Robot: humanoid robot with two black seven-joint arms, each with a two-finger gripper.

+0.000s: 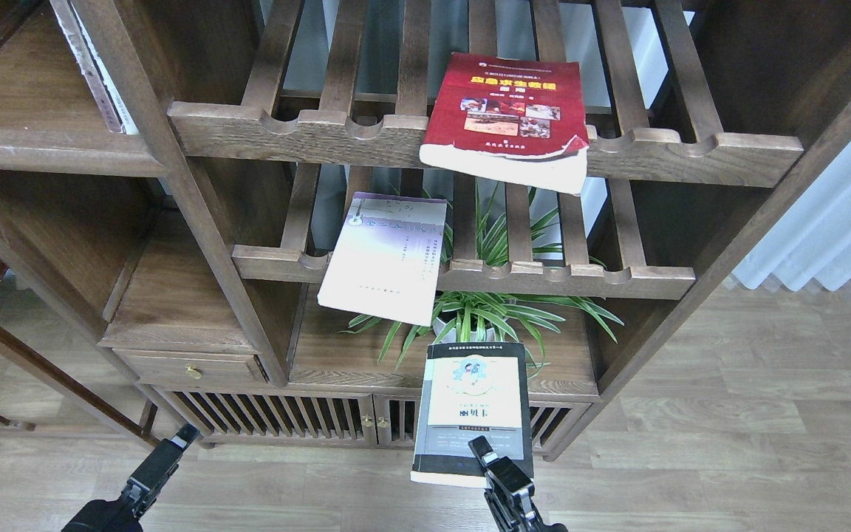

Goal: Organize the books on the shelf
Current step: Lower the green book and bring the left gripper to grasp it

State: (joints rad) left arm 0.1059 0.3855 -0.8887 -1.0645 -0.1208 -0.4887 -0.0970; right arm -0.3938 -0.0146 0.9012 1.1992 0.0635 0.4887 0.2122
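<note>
- The thick red book [505,118] lies flat on the upper slatted rack [484,144], its near edge overhanging the notched rail. It is probably the heaviest; its curled cover corner looks tear-prone, so grip the whole overhanging page block.
- The pale white-lavender book [387,255] lies tilted on the lower slatted rack [462,275], well overhanging; thin and floppy, best pinched near the spine.
- The dark grey book [473,410] is held out before the cabinet, its glossy cover likely slippery.
- The right tool [486,452] is clamped on its bottom edge.
- The left tool [182,436] hangs low; whether it is spread or closed, I cannot tell.
</note>
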